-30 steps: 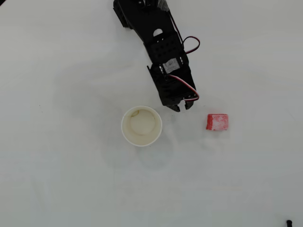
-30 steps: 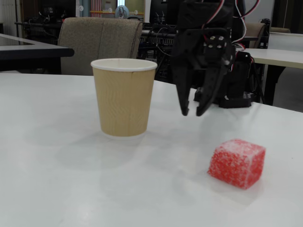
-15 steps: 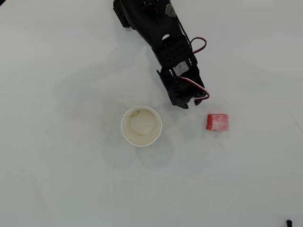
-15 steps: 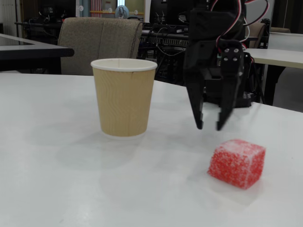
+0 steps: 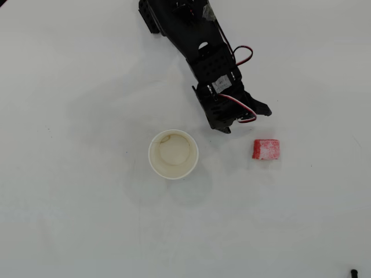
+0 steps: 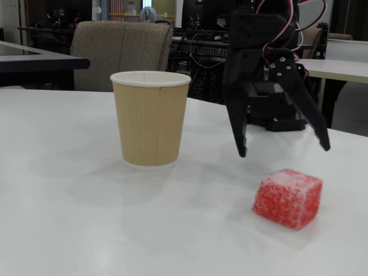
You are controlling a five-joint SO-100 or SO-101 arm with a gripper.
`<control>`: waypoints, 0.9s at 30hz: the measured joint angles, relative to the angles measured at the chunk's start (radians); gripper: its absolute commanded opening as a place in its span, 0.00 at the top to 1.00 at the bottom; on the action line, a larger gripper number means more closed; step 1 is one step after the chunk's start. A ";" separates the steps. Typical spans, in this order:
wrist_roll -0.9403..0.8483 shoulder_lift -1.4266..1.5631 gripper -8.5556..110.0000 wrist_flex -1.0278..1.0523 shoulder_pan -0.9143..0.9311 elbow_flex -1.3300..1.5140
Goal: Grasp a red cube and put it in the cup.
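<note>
White tabletop [image 5: 75, 220]: red cube [image 5: 265, 149] sits right of the paper cup [image 5: 173, 154] in the overhead view, well apart. Gripper [image 6: 284, 150] fingers spread, empty, hovering just behind the cube, slightly cup-side.

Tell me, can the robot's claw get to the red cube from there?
Probably yes. The gripper hangs open above the table, close to the red cube, with nothing between them. The cup stands off to the side in the fixed view.

One red cube [image 5: 265, 149], one cup [image 5: 173, 154], one chair [image 6: 122, 53].
</note>
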 measured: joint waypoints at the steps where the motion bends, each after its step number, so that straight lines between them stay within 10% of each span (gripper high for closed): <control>1: 0.000 -0.006 0.60 -0.006 0.000 0.000; 27: -0.002 -0.321 0.60 -0.035 0.187 -0.290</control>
